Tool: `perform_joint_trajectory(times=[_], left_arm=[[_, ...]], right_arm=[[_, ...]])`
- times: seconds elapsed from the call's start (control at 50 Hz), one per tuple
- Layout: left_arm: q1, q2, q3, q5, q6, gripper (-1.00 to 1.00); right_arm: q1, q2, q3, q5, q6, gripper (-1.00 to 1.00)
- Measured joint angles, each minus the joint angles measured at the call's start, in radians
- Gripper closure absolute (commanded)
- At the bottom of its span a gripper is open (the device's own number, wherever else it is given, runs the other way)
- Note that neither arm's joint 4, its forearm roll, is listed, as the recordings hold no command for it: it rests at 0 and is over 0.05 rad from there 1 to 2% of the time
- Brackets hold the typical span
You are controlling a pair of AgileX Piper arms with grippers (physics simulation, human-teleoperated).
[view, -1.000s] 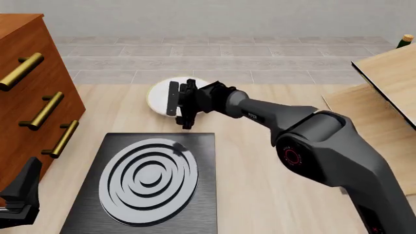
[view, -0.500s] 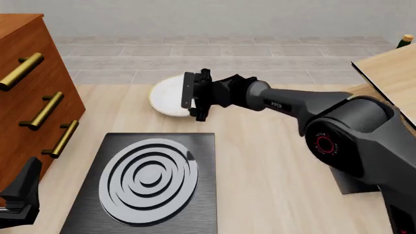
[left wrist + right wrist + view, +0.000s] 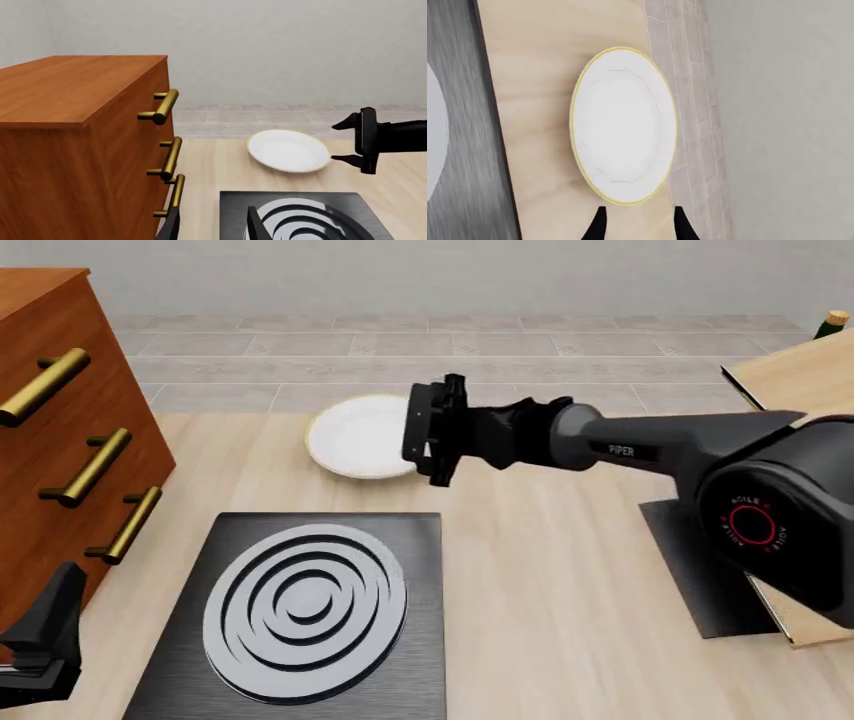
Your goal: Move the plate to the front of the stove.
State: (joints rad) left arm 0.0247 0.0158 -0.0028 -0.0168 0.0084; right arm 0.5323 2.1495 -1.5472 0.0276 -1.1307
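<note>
White plate (image 3: 356, 436) lies just ahead of my right jaws (image 3: 430, 433), open and empty; I pulled back after setting it down.

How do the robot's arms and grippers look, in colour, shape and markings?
The right arm is dark grey with rounded links, white "PIPER" lettering and a red ring mark on one joint. The right gripper is black with two flat fingers. Only the left gripper shows, black and angular.

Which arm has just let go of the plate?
Right. The right gripper hangs open at the plate's right edge, fingers aimed at its rim. The left gripper sits low at the near-left corner, with the stove between it and the plate.
</note>
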Motion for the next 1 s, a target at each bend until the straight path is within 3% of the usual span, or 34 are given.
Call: perform_joint_trajectory(times=[0.76,1.0], left_arm=[[-0.006,0.005,0.000,-0.004,-0.001,-1.00],[-0.017,0.001,0.000,-0.001,0.001,-1.00]], right_arm=[[0.007,-0.094,0.177,-0.145,-0.006,-1.00],[0.024,-0.157,0.305,-0.248,-0.020,-1.00]])
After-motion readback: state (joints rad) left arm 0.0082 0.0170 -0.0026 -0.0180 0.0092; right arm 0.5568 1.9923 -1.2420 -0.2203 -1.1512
